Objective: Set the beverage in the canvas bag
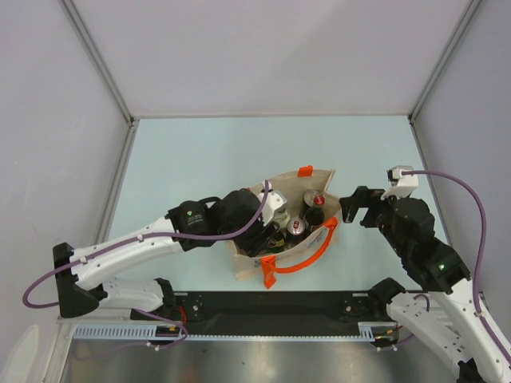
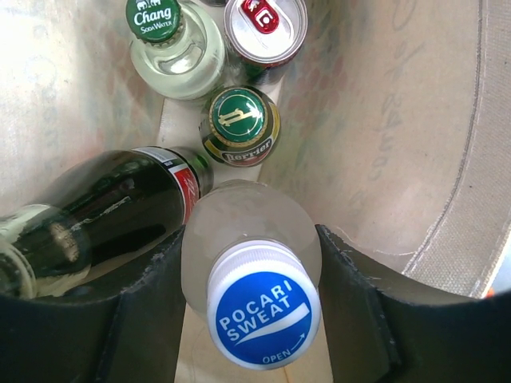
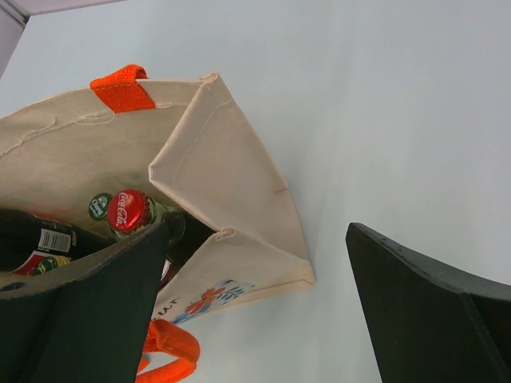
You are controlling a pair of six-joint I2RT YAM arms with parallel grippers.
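Observation:
The beige canvas bag (image 1: 249, 267) with orange handles (image 1: 307, 254) stands open at the table's middle front. My left gripper (image 1: 275, 227) reaches down inside it, opening around the shoulders of a clear Pocari Sweat bottle with a blue and white cap (image 2: 263, 313). In the left wrist view the gripper (image 2: 251, 239) has the bottle upright between its fingers, by the bag's inner wall (image 2: 383, 120). My right gripper (image 1: 355, 209) is open and empty just right of the bag. In the right wrist view it (image 3: 257, 231) hangs over the bag's corner (image 3: 231, 183).
Several drinks stand or lie in the bag: a Chang soda bottle (image 2: 172, 44), a red-topped can (image 2: 265, 28), a Perrier bottle (image 2: 239, 124), a dark cola bottle (image 2: 112, 211) lying tilted. A red Coca-Cola cap (image 3: 128, 209) shows. Pale blue table (image 1: 200, 159), grey walls around.

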